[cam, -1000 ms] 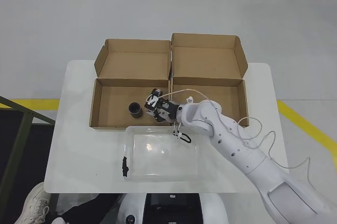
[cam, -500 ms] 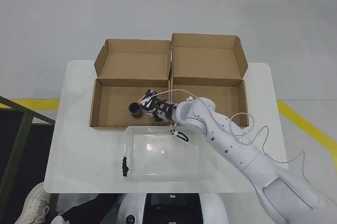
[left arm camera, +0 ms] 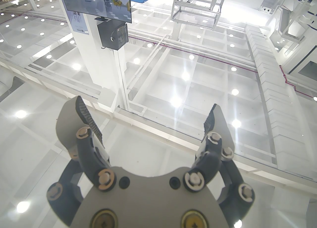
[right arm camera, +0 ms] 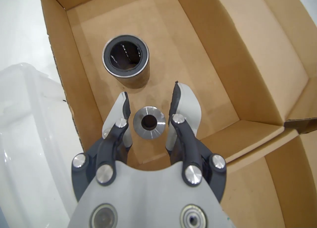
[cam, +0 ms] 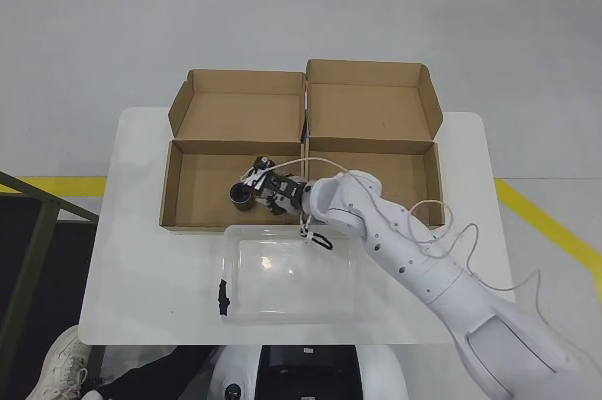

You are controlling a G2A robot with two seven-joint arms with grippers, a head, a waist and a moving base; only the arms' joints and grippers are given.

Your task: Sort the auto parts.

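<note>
Auto parts on the sorting table: the small steel ring sits in the cardboard box at the table's 11 o'clock, between the narrowly parted fingers of the right gripper, with a gap on each side. We see 1 black bearing sleeve upright at the ring's 9 o'clock. A clear tray lies at the box's 6 o'clock. The left gripper gapes wide, holding nothing

Right claw has shifted closer to the black cylinder.
</note>
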